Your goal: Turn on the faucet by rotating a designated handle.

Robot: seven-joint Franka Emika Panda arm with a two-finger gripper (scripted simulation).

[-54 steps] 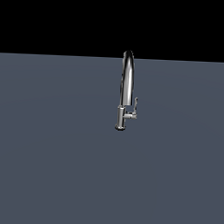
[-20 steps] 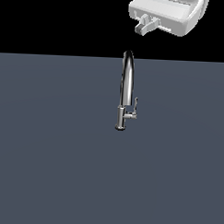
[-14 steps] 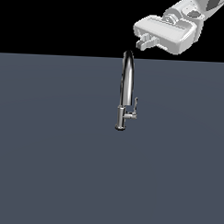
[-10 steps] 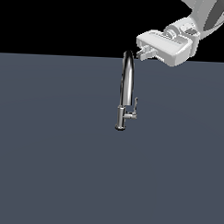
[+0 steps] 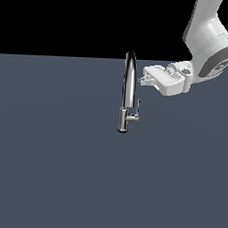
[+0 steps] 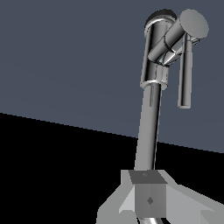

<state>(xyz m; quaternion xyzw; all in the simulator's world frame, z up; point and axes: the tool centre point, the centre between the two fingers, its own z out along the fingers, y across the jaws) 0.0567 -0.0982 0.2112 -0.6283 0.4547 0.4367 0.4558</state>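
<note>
Down from the upper right of the exterior view within the last second, and now level with the upper half of the faucet (image 5: 128,90), just off its right side: the gripper (image 5: 142,79). Fingers (image 6: 148,197) close together in the wrist view, seemingly nearly shut, holding nothing. No contact yet with any chrome. Faucet upright in the middle of the grey surface (image 5: 62,170), unmoved throughout. Handle (image 5: 136,111) on its short stub low on the right of the body, lever pointing up, below the gripper and clear of it. Approach mostly done; probably a further drop toward the lever needed before any rotation.
</note>
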